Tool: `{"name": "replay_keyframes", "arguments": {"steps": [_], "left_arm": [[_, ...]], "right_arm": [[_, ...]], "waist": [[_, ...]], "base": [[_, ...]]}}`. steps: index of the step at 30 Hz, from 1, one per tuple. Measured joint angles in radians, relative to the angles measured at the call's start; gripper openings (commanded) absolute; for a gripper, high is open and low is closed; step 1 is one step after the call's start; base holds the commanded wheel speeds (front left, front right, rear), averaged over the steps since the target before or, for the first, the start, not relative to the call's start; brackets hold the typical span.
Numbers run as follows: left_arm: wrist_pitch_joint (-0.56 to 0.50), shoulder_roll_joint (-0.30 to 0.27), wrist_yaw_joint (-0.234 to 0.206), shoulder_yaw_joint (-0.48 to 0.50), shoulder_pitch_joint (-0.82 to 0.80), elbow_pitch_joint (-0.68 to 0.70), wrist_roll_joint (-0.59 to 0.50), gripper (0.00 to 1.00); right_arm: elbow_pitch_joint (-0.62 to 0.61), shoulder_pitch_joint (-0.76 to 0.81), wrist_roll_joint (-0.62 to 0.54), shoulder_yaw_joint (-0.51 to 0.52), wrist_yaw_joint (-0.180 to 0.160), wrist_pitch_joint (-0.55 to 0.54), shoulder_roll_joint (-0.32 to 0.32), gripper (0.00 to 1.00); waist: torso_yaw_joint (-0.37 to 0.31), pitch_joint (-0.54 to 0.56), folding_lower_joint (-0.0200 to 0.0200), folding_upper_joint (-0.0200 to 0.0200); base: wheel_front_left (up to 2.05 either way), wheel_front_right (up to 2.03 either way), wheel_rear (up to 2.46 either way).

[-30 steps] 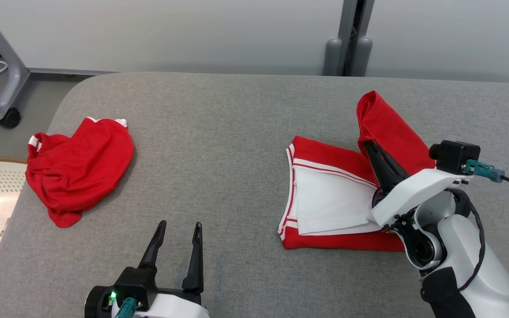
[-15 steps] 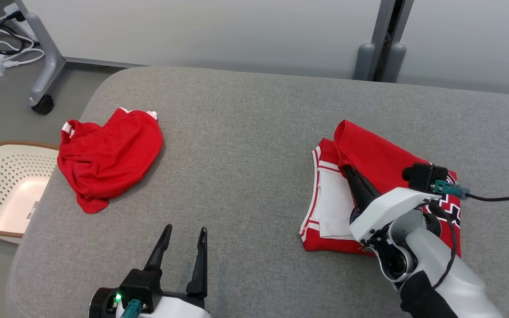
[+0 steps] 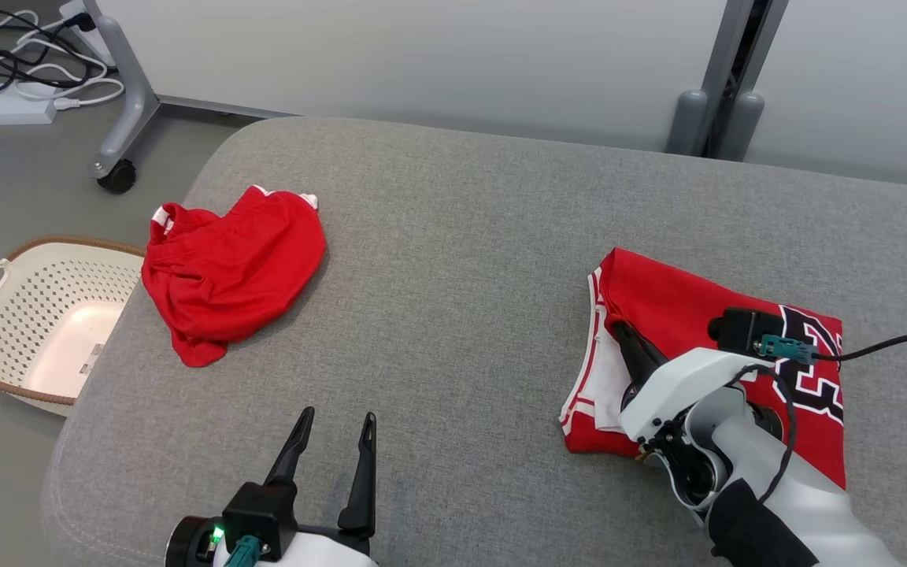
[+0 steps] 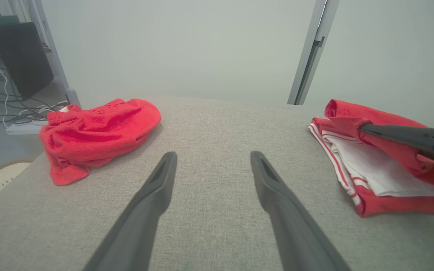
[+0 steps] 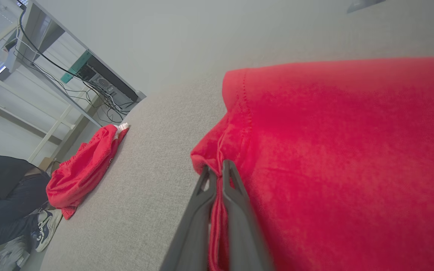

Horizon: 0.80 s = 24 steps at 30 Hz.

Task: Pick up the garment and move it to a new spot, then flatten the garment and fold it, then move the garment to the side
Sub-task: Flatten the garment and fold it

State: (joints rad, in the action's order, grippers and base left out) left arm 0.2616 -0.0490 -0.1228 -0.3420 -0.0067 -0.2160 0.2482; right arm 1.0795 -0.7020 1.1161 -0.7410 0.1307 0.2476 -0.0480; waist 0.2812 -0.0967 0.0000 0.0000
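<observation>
Right side of the grey bench (image 3: 461, 260): the garment (image 3: 682, 307), a red jersey with white striped trim and a black number, lies partly folded. Its red upper layer is drawn over a white inner panel, which shows at the left edge.

Right gripper (image 3: 619, 327): fingers pressed together, pinching a bunched red fold at the edge of the upper layer (the right wrist view shows cloth caught between the two tips (image 5: 217, 167)). The fold is held low over the white panel.

Left gripper (image 3: 339, 416): fingers spread wide with nothing between them, near the front edge of the bench and well apart from the garment.

Left rear of bench: a second red garment (image 3: 233, 268), crumpled, close to the bench edge.

Floor, left of bench: a pale perforated basket (image 3: 20, 307) with a brown rim.
</observation>
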Motion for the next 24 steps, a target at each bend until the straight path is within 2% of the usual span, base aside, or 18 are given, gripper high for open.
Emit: {"name": "replay_keyframes", "arguments": {"steps": [2, 4, 6, 7, 11, 16, 20, 24], "left_arm": [[0.0, 0.0, 0.001, 0.002, -0.002, -0.002, 0.0, 1.0], [0.0, 0.0, 0.002, 0.007, -0.003, -0.003, -0.001, 1.0], [0.0, 0.0, 0.002, 0.015, -0.003, -0.005, -0.004, 1.0], [0.0, 0.0, 0.003, 0.018, -0.003, -0.007, -0.008, 1.0], [0.0, 0.0, 0.007, 0.025, -0.002, -0.013, -0.014, 1.0], [0.0, 0.0, 0.007, 0.035, -0.001, -0.012, -0.02, 1.0], [0.0, 0.0, 0.007, 0.045, -0.001, -0.008, -0.025, 1.0], [0.0, 0.0, 0.006, 0.058, -0.001, -0.001, -0.024, 1.0]], "right_arm": [[0.012, -0.008, 0.039, -0.029, 0.0, 0.003, 0.0, 0.02], [0.012, -0.011, 0.074, -0.061, 0.0, 0.007, 0.0, 0.25], [0.007, -0.014, 0.109, -0.092, 0.0, 0.009, 0.0, 0.67], [-0.001, -0.017, 0.131, -0.104, 0.0, 0.009, 0.0, 0.98], [-0.039, -0.043, 0.208, -0.115, 0.0, 0.013, 0.002, 1.0], [-0.065, -0.087, 0.22, -0.056, 0.0, 0.014, 0.002, 1.0], [-0.065, -0.113, 0.145, 0.032, 0.0, 0.014, 0.0, 1.0], [-0.052, -0.111, -0.019, 0.121, 0.0, 0.014, 0.001, 1.0]], "waist": [[0.002, -0.002, 0.0, 0.0], [0.001, -0.004, 0.0, 0.0], [-0.004, -0.005, 0.0, 0.0], [-0.008, -0.005, 0.0, 0.0], [-0.035, -0.002, 0.0, 0.0], [-0.088, 0.002, 0.0, 0.0], [-0.14, 0.006, 0.0, 0.0], [-0.194, 0.009, 0.0, 0.0]], "base": [[0.0, 0.0, 0.0], [0.0, 0.0, 0.0], [0.0, 0.0, 0.0], [0.0, 0.0, 0.0], [0.0, 0.0, 0.0], [0.0, 0.0, 0.0], [0.0, 0.0, 0.0], [0.0, 0.0, 0.0]]}}
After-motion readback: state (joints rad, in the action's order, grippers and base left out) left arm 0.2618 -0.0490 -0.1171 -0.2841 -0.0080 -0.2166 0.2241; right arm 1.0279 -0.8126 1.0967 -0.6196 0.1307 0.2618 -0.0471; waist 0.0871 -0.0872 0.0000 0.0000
